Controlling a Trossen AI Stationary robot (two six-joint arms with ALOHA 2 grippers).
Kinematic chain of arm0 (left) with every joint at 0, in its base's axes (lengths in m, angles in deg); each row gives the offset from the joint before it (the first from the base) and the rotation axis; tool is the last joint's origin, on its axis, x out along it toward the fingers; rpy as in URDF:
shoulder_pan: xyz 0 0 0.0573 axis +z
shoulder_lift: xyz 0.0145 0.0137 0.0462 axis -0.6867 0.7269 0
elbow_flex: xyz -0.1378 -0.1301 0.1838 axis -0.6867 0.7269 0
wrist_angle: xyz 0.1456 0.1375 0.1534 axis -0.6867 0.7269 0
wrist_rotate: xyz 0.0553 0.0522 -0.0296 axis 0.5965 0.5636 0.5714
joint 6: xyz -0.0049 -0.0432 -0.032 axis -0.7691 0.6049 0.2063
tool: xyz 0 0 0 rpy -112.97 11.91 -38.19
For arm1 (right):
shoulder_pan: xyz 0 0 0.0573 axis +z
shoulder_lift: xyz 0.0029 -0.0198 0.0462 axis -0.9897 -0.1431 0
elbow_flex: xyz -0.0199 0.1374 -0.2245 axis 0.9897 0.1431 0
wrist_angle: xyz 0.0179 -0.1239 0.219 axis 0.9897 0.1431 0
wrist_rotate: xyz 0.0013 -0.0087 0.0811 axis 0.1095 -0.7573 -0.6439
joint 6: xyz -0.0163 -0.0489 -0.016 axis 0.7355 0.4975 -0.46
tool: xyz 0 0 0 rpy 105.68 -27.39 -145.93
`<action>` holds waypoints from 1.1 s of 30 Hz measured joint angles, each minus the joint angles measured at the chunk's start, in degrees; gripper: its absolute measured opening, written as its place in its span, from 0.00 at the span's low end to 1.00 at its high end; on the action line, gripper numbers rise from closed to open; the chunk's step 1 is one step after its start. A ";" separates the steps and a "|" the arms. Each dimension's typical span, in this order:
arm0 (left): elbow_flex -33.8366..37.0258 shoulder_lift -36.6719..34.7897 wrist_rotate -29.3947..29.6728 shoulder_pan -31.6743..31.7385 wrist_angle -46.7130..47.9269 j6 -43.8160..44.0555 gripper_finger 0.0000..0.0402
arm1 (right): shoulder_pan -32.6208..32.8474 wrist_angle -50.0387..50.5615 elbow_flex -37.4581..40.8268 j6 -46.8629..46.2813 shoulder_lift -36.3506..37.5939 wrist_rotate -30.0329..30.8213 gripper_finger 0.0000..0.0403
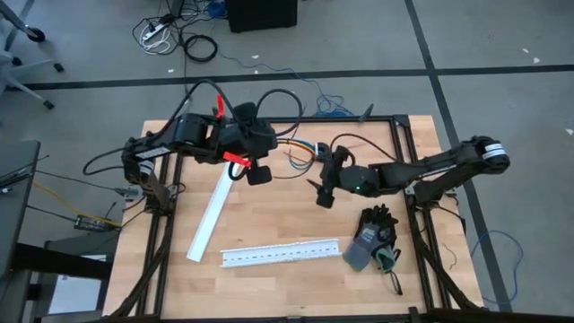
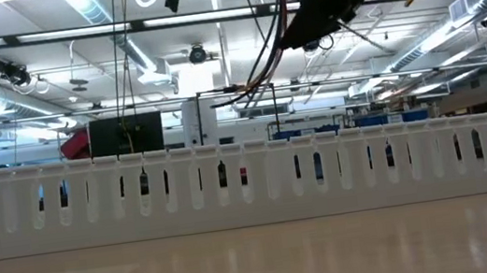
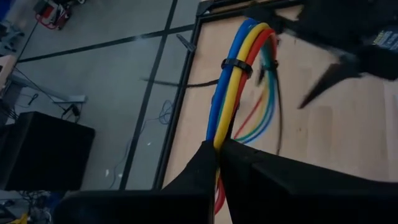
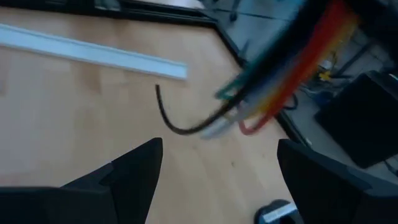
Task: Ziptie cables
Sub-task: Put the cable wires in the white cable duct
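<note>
Left gripper [image 3: 217, 152]: fingers pinched tight on the cables [image 3: 233, 87], which run out straight ahead of the tips.
Ziptie [image 3: 236, 65]: black band wrapped around the bundle, beyond the left fingertips.
Right gripper [image 4: 217, 168]: fingers spread wide, holding nothing; cables just ahead of them.

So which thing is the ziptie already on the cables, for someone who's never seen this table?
Start at the left gripper, shut on the cables above the table's far side. Follow the blue, yellow and red wires away from its fingers to a thin black band: the ziptie. Unlike the coloured wires, it runs across the bundle, cinching it.
</note>
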 joint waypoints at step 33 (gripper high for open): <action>0.50 0.00 -2.02 -1.71 9.28 3.49 0.00 | -4.96 -16.08 -0.01 6.22 -7.52 -7.41 0.05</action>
